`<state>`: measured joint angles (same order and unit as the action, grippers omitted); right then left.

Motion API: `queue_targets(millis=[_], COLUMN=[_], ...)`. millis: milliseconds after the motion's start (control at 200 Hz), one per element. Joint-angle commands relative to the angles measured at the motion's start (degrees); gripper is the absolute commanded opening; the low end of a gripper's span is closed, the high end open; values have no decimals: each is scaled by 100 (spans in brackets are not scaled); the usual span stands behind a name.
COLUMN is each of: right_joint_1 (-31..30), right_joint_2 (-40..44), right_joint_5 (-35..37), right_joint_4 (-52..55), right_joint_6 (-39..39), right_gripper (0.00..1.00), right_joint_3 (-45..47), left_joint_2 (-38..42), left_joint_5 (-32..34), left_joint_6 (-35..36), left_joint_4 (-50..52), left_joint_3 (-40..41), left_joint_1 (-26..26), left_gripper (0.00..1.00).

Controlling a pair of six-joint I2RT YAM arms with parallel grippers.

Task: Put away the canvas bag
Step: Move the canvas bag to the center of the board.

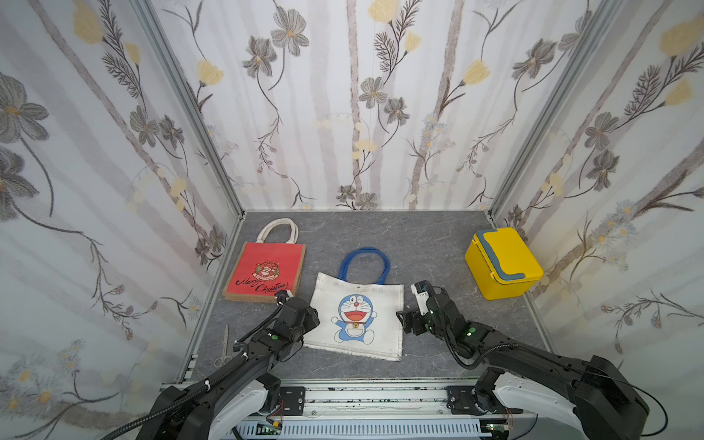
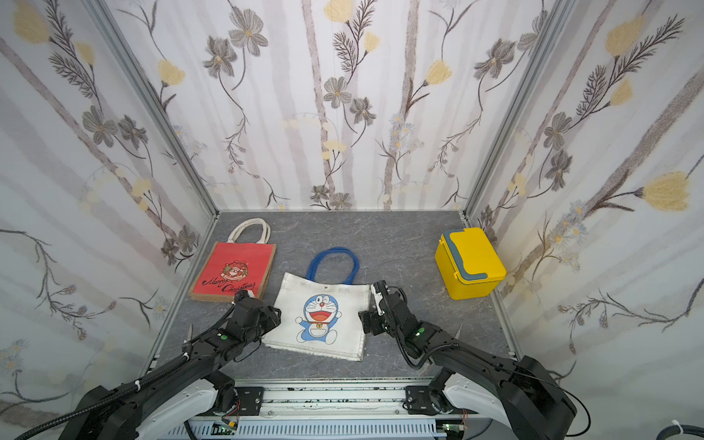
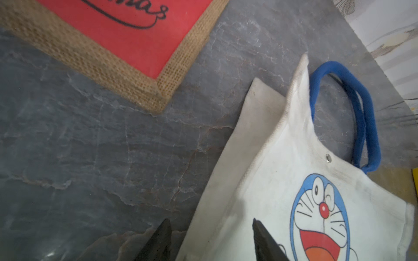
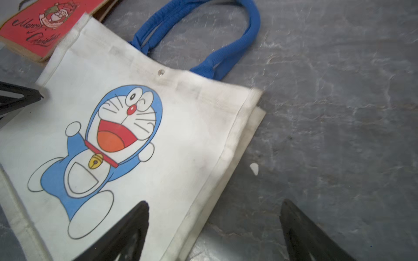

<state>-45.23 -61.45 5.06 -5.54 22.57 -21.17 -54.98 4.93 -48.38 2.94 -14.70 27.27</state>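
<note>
The canvas bag (image 1: 358, 316) (image 2: 324, 316) is white with a blue cartoon cat and blue handles (image 1: 365, 253). It lies flat mid-table. My left gripper (image 3: 210, 222) stands open at the bag's left edge (image 3: 237, 180), one finger over the table and one over the cloth. My right gripper (image 4: 214, 203) is open wide at the bag's right edge (image 4: 228, 158), with one finger above the cloth and one above bare table. Neither gripper holds anything. From the right wrist view, the left gripper's fingers (image 4: 18, 97) show at the far side of the bag.
A red Christmas jute bag (image 1: 266, 270) with cream handles lies at the back left, close to the canvas bag's corner. A shut yellow box (image 1: 503, 263) with a grey handle stands at the right wall. Scissors (image 1: 224, 346) lie by the left wall.
</note>
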Motion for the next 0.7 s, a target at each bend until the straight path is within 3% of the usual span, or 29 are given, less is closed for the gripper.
queue_targets(millis=[0, 240, 430, 694], right_joint_1=[-315, -513, -474, 50], right_joint_2=[-184, -609, -823, -1673], right_joint_5=[-413, -76, 308, 539], right_joint_4=[-724, -1284, -1212, -1213], right_joint_6=[767, 1210, 1007, 551], right_gripper=[78, 37, 11, 7], right_joint_3=[175, 467, 333, -309], left_joint_2=[-175, -266, -569, -1346], left_joint_5=[-192, -520, -655, -514], left_joint_6=[-92, -482, -580, -555], left_joint_4=[-311, -819, -1198, -1662], left_joint_3=[72, 355, 462, 79], left_joint_1=[-8, 24, 99, 152], left_gripper=[42, 17, 9, 0])
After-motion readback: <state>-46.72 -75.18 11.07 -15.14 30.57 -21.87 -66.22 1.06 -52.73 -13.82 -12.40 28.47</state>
